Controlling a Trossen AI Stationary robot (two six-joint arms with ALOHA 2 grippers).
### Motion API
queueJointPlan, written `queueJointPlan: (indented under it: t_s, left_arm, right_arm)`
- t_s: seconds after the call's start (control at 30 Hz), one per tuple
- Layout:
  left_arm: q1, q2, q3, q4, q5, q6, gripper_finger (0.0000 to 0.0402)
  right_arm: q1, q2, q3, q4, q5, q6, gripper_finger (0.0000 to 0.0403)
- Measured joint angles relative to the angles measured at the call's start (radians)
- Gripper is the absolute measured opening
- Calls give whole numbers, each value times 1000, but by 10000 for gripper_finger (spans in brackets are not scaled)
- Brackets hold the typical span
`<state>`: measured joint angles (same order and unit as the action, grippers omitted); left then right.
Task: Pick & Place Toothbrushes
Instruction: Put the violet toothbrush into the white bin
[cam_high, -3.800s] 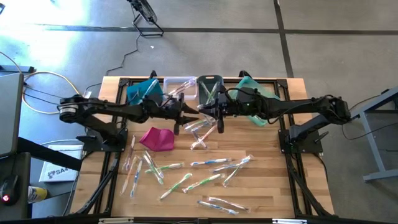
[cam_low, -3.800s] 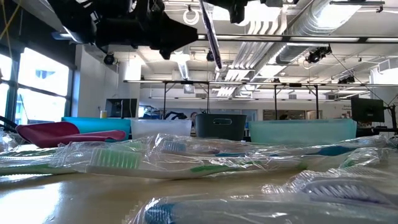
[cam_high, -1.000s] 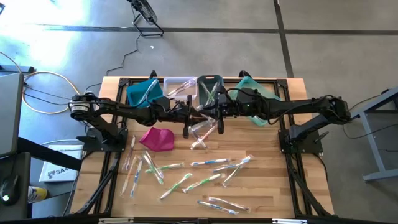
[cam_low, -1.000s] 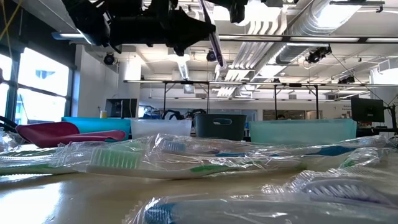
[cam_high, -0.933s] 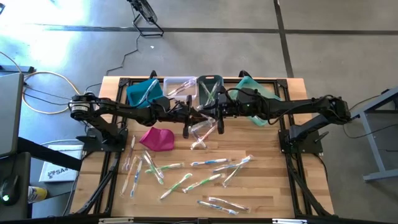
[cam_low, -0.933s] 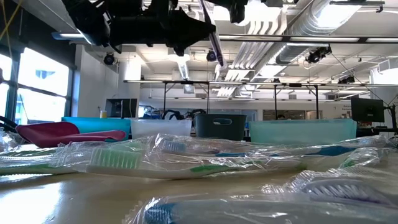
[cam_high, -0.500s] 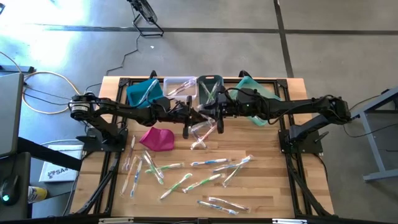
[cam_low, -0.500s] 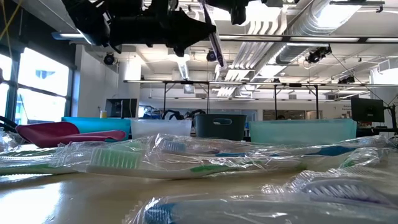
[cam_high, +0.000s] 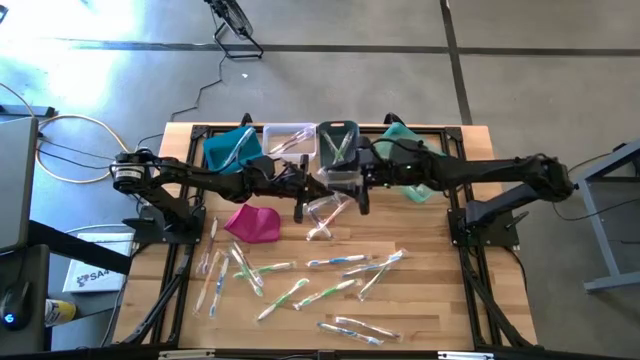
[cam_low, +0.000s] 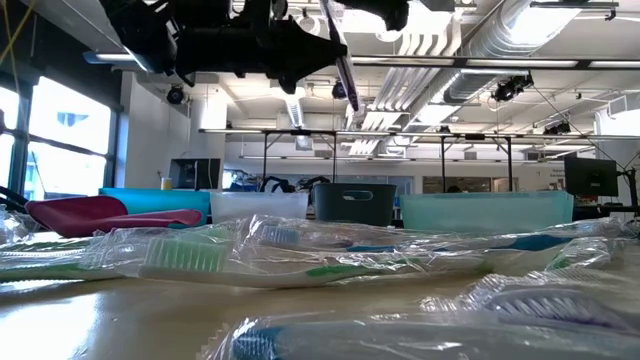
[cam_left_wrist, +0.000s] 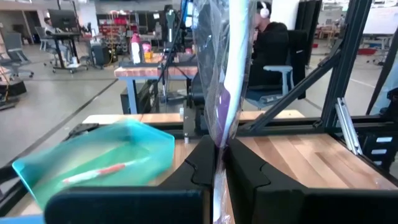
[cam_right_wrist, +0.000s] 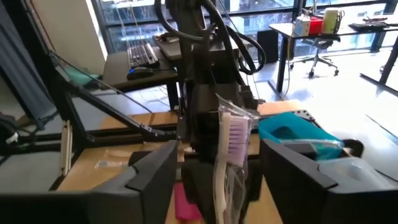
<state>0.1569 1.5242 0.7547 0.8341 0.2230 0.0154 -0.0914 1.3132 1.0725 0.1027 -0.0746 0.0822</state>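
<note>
Two grippers are meeting above the table's middle, just in front of the row of bins at the far edge. Left gripper (cam_high: 300, 196) is clenching a wrapped toothbrush (cam_left_wrist: 222, 81), fingers (cam_left_wrist: 200, 168) pinched tight on its handle, the clear wrapper standing upright between them; in the right wrist view the same toothbrush (cam_right_wrist: 231, 146) is showing purple-pink bristles at its top end. Right gripper (cam_high: 358, 192) is sitting just beside it with fingers (cam_right_wrist: 152, 171) spread wide on either side of the brush, released and not touching it. In the low view the held toothbrush (cam_low: 343, 62) is hanging as a thin tilted stick under the dark arms. Many more wrapped toothbrushes (cam_high: 342, 262) are lying scattered over the near half of the wooden table (cam_high: 470, 150), with a few loose ones (cam_high: 324, 212) right under the grippers. Along the far edge the blue bin (cam_high: 226, 145), clear bin (cam_high: 287, 133), grey bin (cam_high: 337, 130) and teal bin (cam_high: 400, 135) are standing side by side; clear and grey ones are holding some brushes, and the left wrist view is showing one lying in the teal bin (cam_left_wrist: 93, 163). Magenta pouch (cam_high: 252, 222) is lying toward the left edge, near the left arm. A seated person (cam_left_wrist: 273, 37) is showing in the room beyond the table.
</note>
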Motion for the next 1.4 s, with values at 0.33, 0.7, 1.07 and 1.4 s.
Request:
queueJointPlan:
  t_s: [0.33, 0.7, 1.07, 1.4]
  left_arm:
    - [57, -48, 0, -100, -14, 56, 12]
    - [278, -189, 0, -394, -16, 52, 12]
    - [480, -226, 0, -634, -123, 47, 12]
    - [605, -226, 0, -658, -196, 56, 12]
  right_arm:
    - [0, -227, 0, -358, 23, 21, 225]
    - [0, -239, 0, -558, 23, 52, 192]
    - [-1, -151, 0, -554, 66, 52, 156]
    - [-1, -58, 0, -512, 79, 53, 136]
